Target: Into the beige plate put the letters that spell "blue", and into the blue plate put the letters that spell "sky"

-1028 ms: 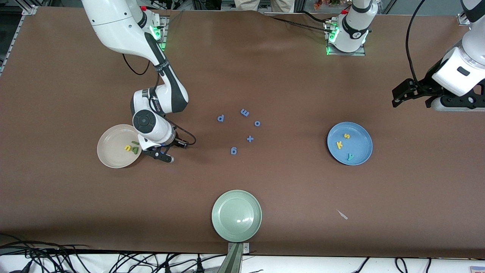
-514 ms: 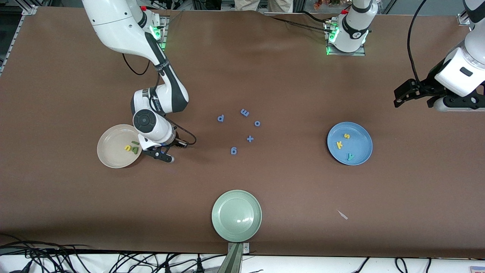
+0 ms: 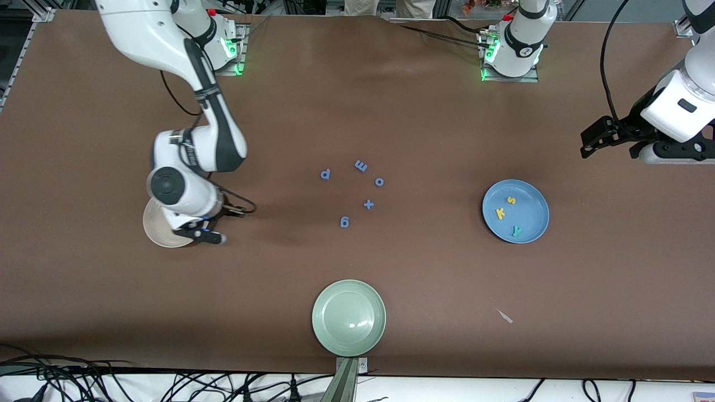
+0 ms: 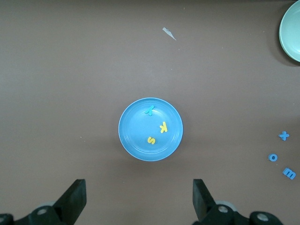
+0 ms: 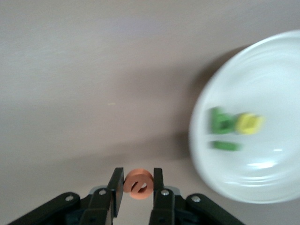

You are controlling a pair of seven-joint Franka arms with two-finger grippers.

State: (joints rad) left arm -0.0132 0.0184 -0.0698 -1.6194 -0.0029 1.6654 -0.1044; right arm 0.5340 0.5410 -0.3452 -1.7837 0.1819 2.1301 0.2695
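My right gripper [image 5: 138, 183] is shut on the orange e [image 5: 138, 182], which lies flat between its fingers. It hangs just beside the rim of the beige plate [image 5: 262, 178]. In that plate lie the green b [image 5: 220, 121], the yellow u [image 5: 249, 124] and the olive l [image 5: 225, 146]. In the front view the right arm covers most of the beige plate [image 3: 155, 228]. The blue plate [image 3: 530, 215] holds the yellow s [image 3: 511, 200], the yellow k [image 3: 500, 213] and the teal y [image 3: 516, 229]. My left gripper [image 3: 592, 142] waits open at the left arm's end of the table.
Several small blue letters and a plus sign [image 3: 368, 204] lie at the table's middle. A pale green plate [image 3: 348, 317] stands near the front edge. A small pale scrap [image 3: 504, 316] lies nearer the camera than the blue plate.
The right gripper has closed further on the orange e, and the arm has swung with it toward the beige plate, now covering most of it. The left arm has barely moved.
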